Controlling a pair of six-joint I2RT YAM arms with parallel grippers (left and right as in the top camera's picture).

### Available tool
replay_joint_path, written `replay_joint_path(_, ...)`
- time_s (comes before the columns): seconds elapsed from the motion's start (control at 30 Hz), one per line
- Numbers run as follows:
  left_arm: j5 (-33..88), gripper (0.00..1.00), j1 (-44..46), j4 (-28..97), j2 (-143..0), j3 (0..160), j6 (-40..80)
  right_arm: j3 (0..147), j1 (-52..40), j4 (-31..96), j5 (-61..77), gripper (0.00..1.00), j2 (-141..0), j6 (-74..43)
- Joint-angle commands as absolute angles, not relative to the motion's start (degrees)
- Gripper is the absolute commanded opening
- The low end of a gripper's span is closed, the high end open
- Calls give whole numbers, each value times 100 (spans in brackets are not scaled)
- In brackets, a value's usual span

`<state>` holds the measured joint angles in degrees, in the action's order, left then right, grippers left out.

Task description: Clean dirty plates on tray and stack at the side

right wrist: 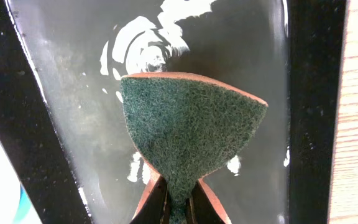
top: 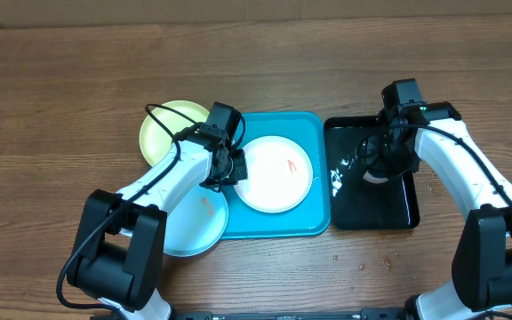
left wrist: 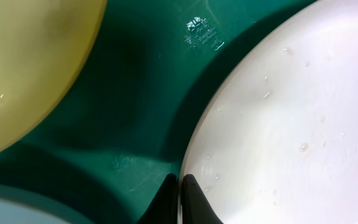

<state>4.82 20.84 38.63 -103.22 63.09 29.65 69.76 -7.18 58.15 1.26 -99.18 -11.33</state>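
Observation:
The white plate (top: 276,173) lies on the turquoise tray (top: 278,124) and carries a small orange smear. My left gripper (top: 236,174) is shut on the plate's left rim; in the left wrist view its tips (left wrist: 180,199) pinch the rim of the white plate (left wrist: 291,124) above the tray (left wrist: 142,93). A lime green plate (top: 167,129) lies off the tray's left edge. The light blue plate (top: 189,222), smeared orange, overlaps the tray's front left corner. My right gripper (top: 382,164) is shut on a green-faced sponge (right wrist: 188,124) over the black tray.
A glossy black tray (top: 389,209) holding water with white reflections (right wrist: 145,46) sits right of the turquoise tray. Small crumbs (top: 372,260) dot the wooden table in front of it. Both arm bases stand at the near edge.

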Motion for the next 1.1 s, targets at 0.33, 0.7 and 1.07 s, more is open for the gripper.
replay_joint_path(0.33, 401, 4, 1938, 3968, -10416, 6412, 3708, 7046, -746, 5913, 338, 4, -9902, -1004)
replay_joint_path(0.7, 405, 4, 1942, 3975, -10416, 6412, 3577, 7046, -757, 5918, 397, 4, -9902, -1002)
replay_joint_path(1.07, 405, 4, 1942, 3994, -10416, 6412, 3575, 7046, -755, 5931, 395, 4, -9902, -851)
